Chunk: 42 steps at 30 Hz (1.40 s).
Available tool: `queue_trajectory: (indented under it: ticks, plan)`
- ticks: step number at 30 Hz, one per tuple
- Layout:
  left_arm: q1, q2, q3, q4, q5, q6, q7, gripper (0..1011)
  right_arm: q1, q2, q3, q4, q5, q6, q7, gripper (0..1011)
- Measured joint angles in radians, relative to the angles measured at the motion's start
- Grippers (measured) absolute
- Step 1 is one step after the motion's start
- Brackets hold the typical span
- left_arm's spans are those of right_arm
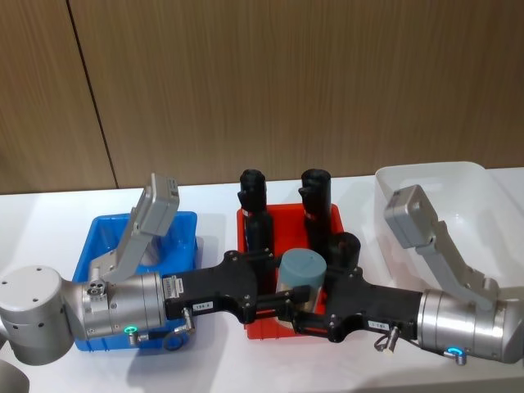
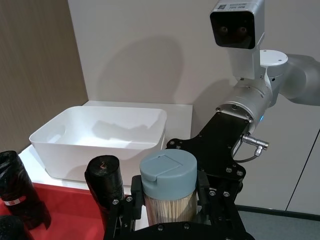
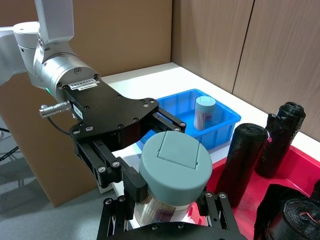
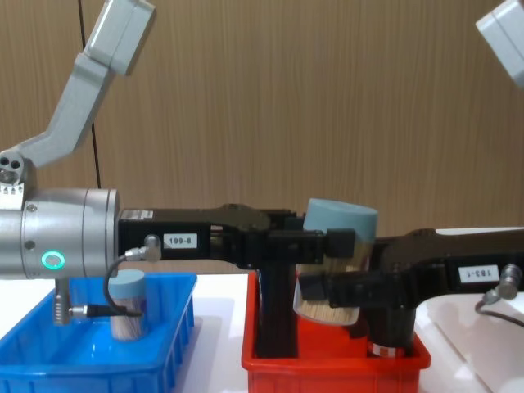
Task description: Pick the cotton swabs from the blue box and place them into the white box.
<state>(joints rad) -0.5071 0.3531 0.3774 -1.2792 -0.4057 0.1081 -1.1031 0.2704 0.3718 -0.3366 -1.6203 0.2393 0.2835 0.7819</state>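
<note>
One tub of cotton swabs [image 1: 303,266], clear with a grey-blue lid, hangs tilted above the red bin [image 1: 266,326]. My left gripper [image 1: 282,299] reaches in from the left and is shut on it just under the lid. From the right, my right gripper [image 1: 308,313] is closed on the tub's lower body. The tub [image 2: 167,172] sits between the left fingers [image 2: 134,200]. Another swab tub [image 3: 205,112] stands in the blue box [image 3: 227,120]. The white box [image 1: 458,188] is at the far right.
Tall black rolls [image 1: 254,196] stand in the red bin, right under and behind the held tub. The blue box [image 1: 102,237] lies left of the red bin, the white box [image 2: 100,145] right of it. A wooden wall backs the table.
</note>
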Motion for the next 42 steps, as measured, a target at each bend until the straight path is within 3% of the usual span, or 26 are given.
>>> queue_trajectory:
  ticks: [9, 22, 42]
  plan:
    - [0.0, 0.0, 0.001, 0.0, 0.0, 0.0, 0.0, 656, 0.001, 0.005, -0.004, 0.001, 0.013, -0.001, -0.004, 682]
    - [0.0, 0.0, 0.0, 0.0, 0.003, 0.001, 0.003, 1004, 0.0, 0.017, -0.006, 0.001, 0.026, -0.004, -0.007, 681]
    - [0.0, 0.0, 0.0, 0.0, 0.002, 0.0, 0.002, 1004, -0.015, 0.05, 0.0, -0.004, 0.05, -0.02, -0.03, 681]
